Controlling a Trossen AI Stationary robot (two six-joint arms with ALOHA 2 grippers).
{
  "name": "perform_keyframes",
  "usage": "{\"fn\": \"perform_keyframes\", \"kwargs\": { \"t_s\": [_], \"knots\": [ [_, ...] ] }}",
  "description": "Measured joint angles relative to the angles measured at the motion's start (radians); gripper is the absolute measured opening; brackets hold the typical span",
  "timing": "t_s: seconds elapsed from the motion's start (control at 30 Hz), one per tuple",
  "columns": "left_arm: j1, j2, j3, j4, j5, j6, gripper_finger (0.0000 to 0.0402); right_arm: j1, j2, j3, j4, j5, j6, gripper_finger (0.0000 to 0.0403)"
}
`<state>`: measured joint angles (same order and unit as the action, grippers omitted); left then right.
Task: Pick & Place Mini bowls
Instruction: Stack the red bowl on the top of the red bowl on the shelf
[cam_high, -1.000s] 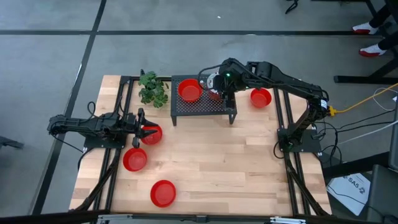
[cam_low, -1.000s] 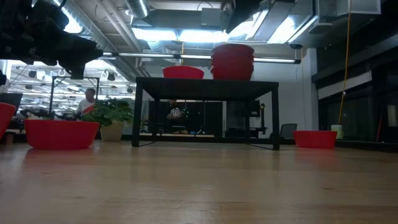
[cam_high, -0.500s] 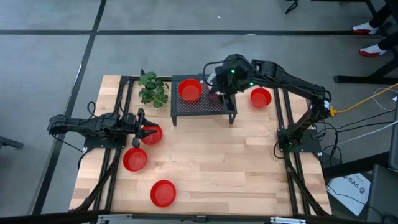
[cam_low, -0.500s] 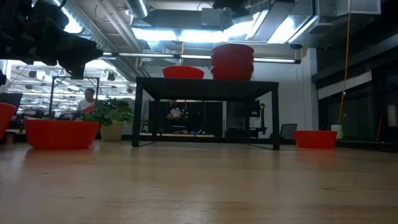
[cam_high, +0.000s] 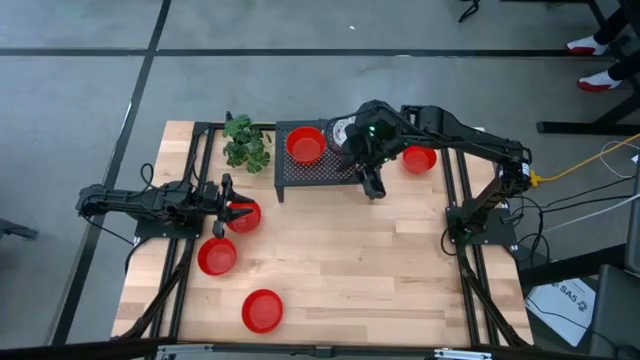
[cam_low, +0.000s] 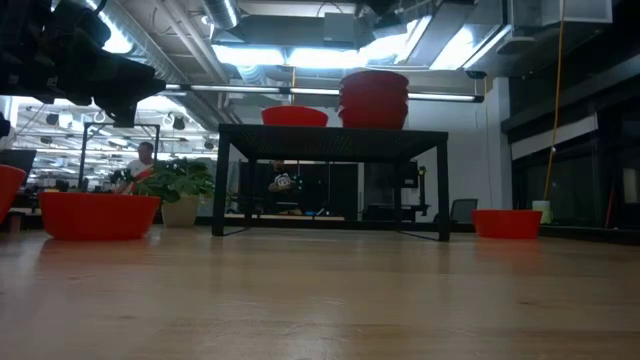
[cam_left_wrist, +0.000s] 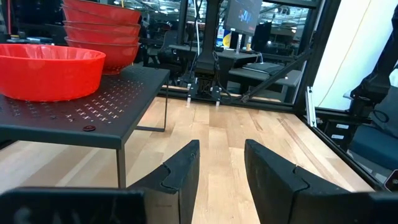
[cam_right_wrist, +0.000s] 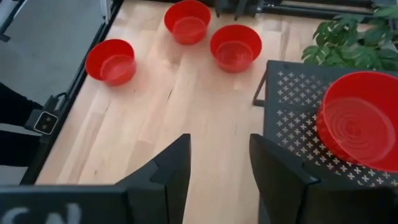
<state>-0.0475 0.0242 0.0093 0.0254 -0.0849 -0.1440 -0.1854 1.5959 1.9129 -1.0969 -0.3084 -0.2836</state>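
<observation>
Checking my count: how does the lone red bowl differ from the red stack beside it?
The lone red bowl is single and low; the red stack is several nested bowls, standing taller. From above the bowl shows fully; the stack is mostly hidden. Both are red, on the black rack.

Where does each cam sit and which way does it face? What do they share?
High: above the table, looking straight down; both arms show, left gripper at the table's left side, right gripper at a corner of the rack.
Low: tabletop height, level across the wood toward the rack; dark arm parts along the top.
Left wrist: faces the rack side-on; own open fingers show.
Right wrist: above the rack, looking down; own open fingers show.
Shared: the single red bowl on the rack shows in all four.
</observation>
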Motion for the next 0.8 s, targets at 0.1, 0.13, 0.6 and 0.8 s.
{"fn": "perform_keyframes", "kwargs": {
  "t_s": [0.1,0.13,0.6,0.8],
  "knots": [
    [0.000,0.000,0.000,0.000,0.000,0.000,0.0123,0.011,0.000,0.000,0.019,0.000,0.015,0.0163],
    [0.000,0.000,0.000,0.000,0.000,0.000,0.0123,0.015,0.000,0.000,0.031,0.001,0.024,0.0163],
    [0.000,0.000,0.000,0.000,0.000,0.000,0.0123,0.075,0.001,0.000,0.261,0.071,-0.011,0.0163],
    [0.000,0.000,0.000,0.000,0.000,0.000,0.0123,0.075,0.002,0.000,0.315,0.072,0.010,0.0163]
  ]
}}
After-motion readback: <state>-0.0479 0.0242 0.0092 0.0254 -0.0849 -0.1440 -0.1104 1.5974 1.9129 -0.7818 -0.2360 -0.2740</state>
